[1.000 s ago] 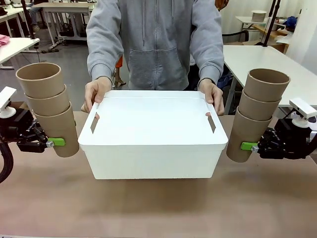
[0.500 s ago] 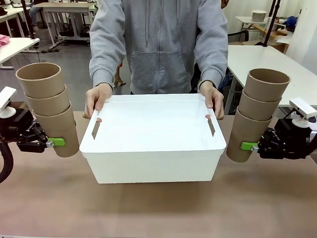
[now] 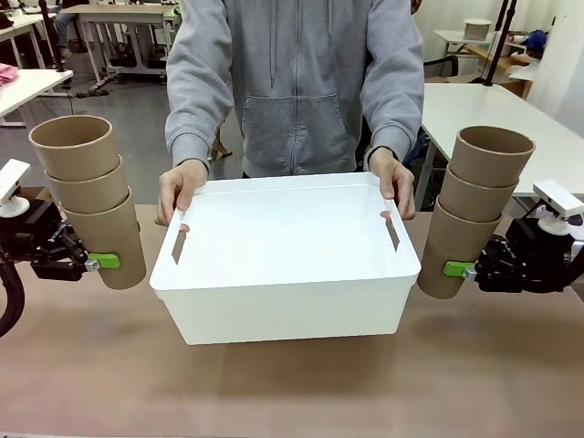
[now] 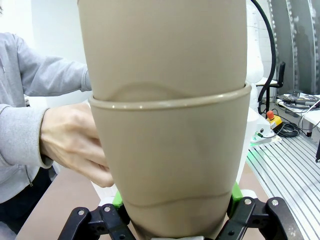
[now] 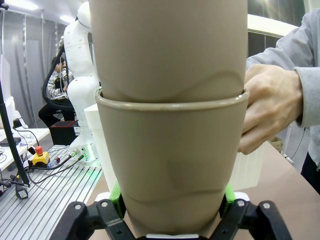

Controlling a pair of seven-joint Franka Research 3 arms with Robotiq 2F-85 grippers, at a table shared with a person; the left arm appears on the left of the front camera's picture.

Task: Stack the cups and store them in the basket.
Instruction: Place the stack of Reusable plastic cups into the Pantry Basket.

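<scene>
Progress: two three-high stacks made, none stored | left gripper [image 3: 109, 261] clamped on left cup stack [image 3: 91, 196] | right gripper [image 3: 456, 268] clamped on right cup stack [image 3: 474, 205] | basket [image 3: 287, 306] centre, between them, empty, held by person [image 3: 297, 82]

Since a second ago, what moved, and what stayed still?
The person's hands brought the basket a little nearer the robot's side, holding its far corners the whole time. The left gripper stayed shut on the left stack of cups, and the right gripper stayed shut on the right stack of cups. Neither stack moved.
</scene>
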